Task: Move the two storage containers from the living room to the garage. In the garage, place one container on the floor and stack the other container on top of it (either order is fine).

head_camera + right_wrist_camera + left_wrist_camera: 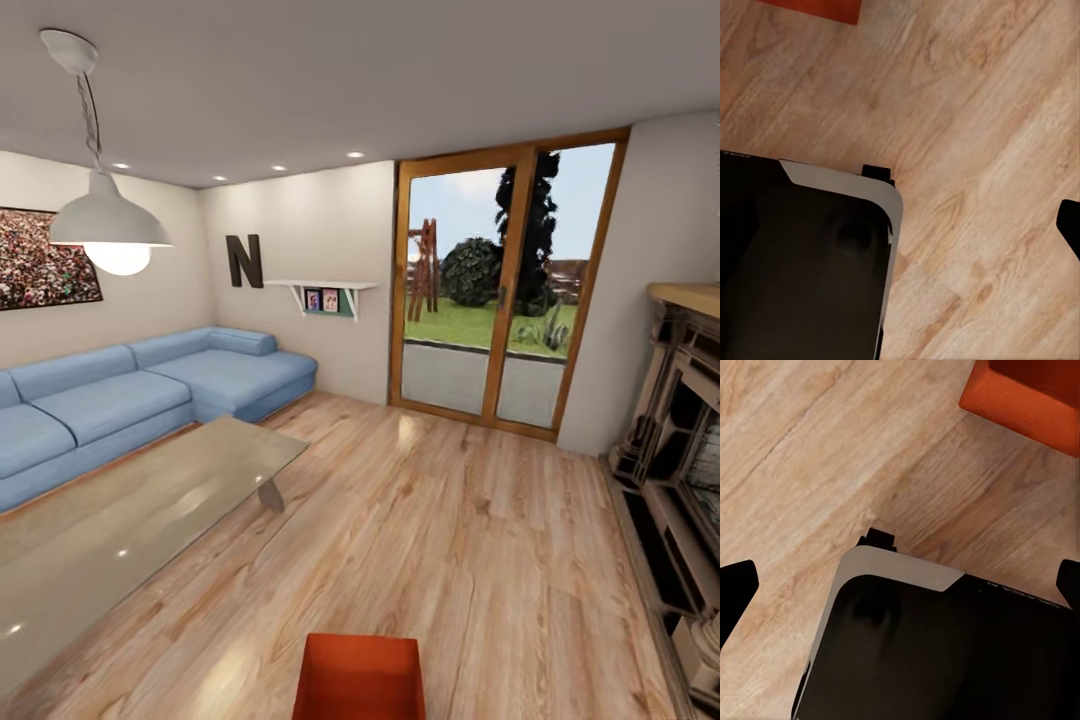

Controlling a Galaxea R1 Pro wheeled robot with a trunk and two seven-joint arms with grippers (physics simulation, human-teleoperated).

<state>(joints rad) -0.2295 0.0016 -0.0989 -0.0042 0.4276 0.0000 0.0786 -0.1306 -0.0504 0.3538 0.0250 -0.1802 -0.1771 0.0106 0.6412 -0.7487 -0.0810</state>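
On the wood floor: we see one orange-red storage container (359, 677) sitting low in the middle of our head view, just ahead of us, its lower part cut off by the picture's edge.
Which way it points: its near-square open top faces up; the far rim runs straight across our view, the side walls lead back toward us. We cannot pick out a long axis.
Same container from the wrists: a corner of it (1027, 397) shows past the left arm, and a thin strip (814, 7) past the right arm; both are cut off by the frame.
Left gripper: we see two dark fingertips (736, 592) at opposite edges of the left wrist view, set wide apart with nothing between them but the floor and our dark base (945, 652) below.
Right gripper: only one dark fingertip (1070, 223) shows at the edge, so we cannot tell how the jaws stand.
Surface: light wood plank floor (450, 540), glossy, with reflections of the ceiling spots.
Room: a living room with a blue corner sofa (130, 395) at our left, a glass coffee table (120, 520) before it, and wood-framed glass doors (500, 290) ahead giving onto a garden.
Right edge: a fireplace (680, 470), partly cut off.
Overhead: a white hanging lamp (108, 225).
Walls: a dark letter N (243, 261), a small shelf (322, 290) with pictures too small to read.
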